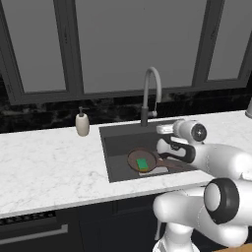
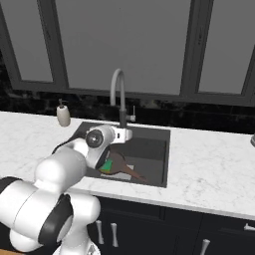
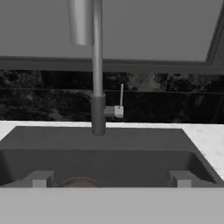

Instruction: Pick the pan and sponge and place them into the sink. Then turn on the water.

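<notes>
My fingers [image 3: 109,179] stand spread wide with nothing between them, and in the hand view they face the faucet [image 3: 97,87] at the back edge of the sink [image 3: 109,144], its small side lever [image 3: 119,105] sticking up just beside the stem; a sliver of the pan [image 3: 79,181] peeks up low in the basin, and I see no water running. From the left base view, my gripper [image 1: 165,129] hangs over the sink [image 1: 115,142], the pan [image 1: 138,157] lies on the basin floor toward the front wall, and the sponge [image 1: 142,164] rests inside the pan. From the right base view, my gripper [image 2: 124,134] sits over the sink [image 2: 149,149], near the faucet [image 2: 118,94] base, with the pan [image 2: 119,164] and a green corner of the sponge [image 2: 106,166] below my arm. I judge the placing done for both items; turning on the water is what remains. By count: one pan, one sponge, one sink, one faucet with one lever, and one soap dispenser [image 1: 82,123] on the surface beyond the sink's far left corner.
</notes>
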